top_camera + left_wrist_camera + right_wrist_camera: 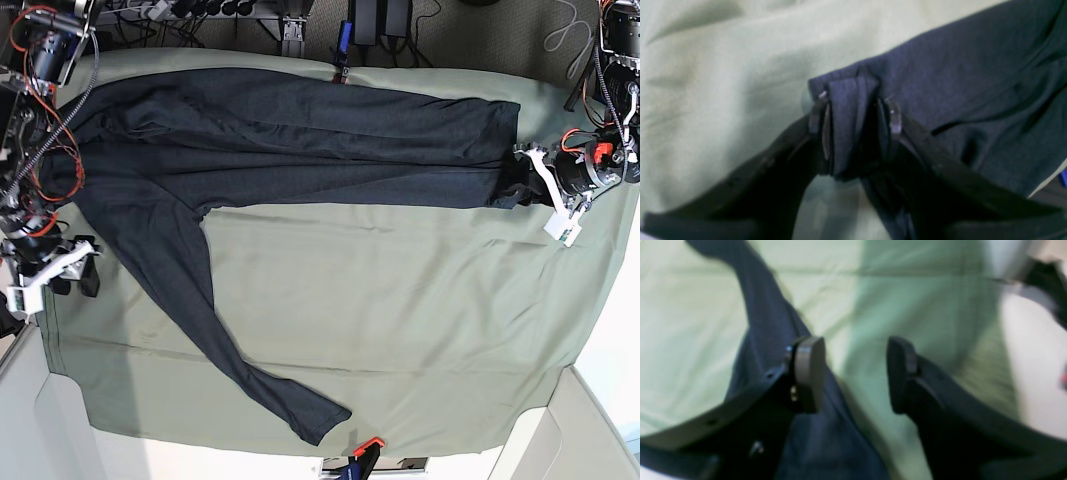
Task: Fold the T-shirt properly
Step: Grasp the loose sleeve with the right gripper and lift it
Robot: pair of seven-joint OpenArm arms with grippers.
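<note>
The T-shirt [300,125] is dark charcoal and lies spread along the far side of the table, with one long sleeve [240,370] trailing toward the near edge. At the shirt's right end sits my left gripper [522,178]. In the left wrist view that left gripper [855,111] stands open, and a bunched fold of the T-shirt [973,83] is still standing between its fingers. My right gripper [85,270] is at the table's left edge beside the shirt. In its wrist view the right gripper [855,373] is open with nothing between the pads; T-shirt fabric [766,323] runs under one finger.
A pale sage-green table cloth [400,300] covers the table and is wrinkled near the left gripper. Clamps hold it at the far edge [342,68] and the near edge [366,445]. Cables and electronics line the back and both sides.
</note>
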